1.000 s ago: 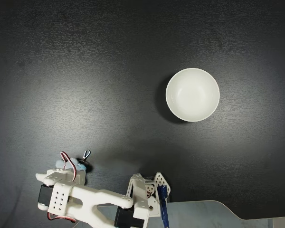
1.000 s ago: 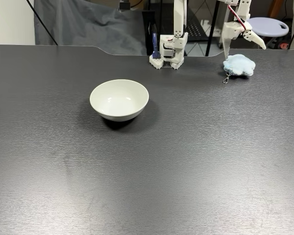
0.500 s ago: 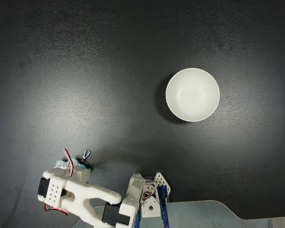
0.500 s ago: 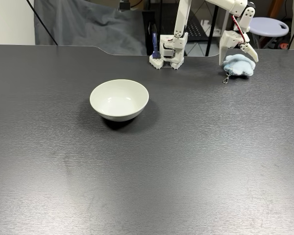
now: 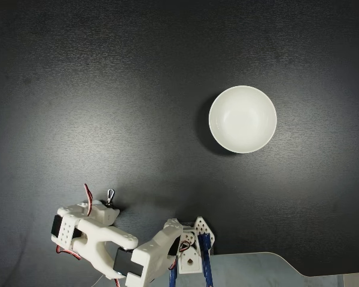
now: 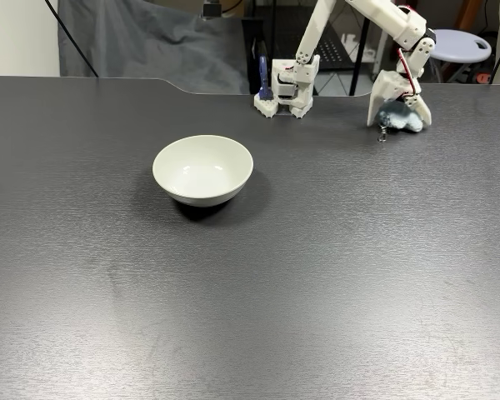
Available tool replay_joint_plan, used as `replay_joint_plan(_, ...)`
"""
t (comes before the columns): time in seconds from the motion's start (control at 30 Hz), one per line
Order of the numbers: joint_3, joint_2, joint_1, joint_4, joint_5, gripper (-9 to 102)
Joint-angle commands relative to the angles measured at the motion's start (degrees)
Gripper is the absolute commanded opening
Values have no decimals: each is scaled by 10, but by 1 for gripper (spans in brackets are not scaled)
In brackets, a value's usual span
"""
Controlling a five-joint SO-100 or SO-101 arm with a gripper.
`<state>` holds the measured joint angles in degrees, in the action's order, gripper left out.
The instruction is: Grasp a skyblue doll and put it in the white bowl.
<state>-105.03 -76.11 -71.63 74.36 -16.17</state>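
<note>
Fixed view from the front gives me the best look: my tool is down at the bench with its white fingers set on either side of the skyblue doll. The pale fluff shows between and just below them, resting on the bench. The jaws are around the doll, though I cannot tell whether they grip it. A small metal clasp lies on the bench just in front of the tool.

From the fixed view looking down, the arm covers the doll, and I see just the clasp poking out beside the tool. The white bowl sits well apart from the tool, upright, with nothing in it.
</note>
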Motion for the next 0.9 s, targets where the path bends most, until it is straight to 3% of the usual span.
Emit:
replay_joint_plan(0.0, 20, 1, -11, -8, -5, 66)
replay_joint_plan(0.43, 12, 26, -10, -2, -6, 62)
replay_joint_plan(0.57, 20, 52, -11, 2, -4, 45)
replay_joint_plan(0.77, 20, 60, -9, -7, 2, 2)
replay_joint_plan(0.8, 20, 57, -9, -7, 2, -3)
replay_joint_plan(0.87, 20, 54, -9, -7, 2, -2)
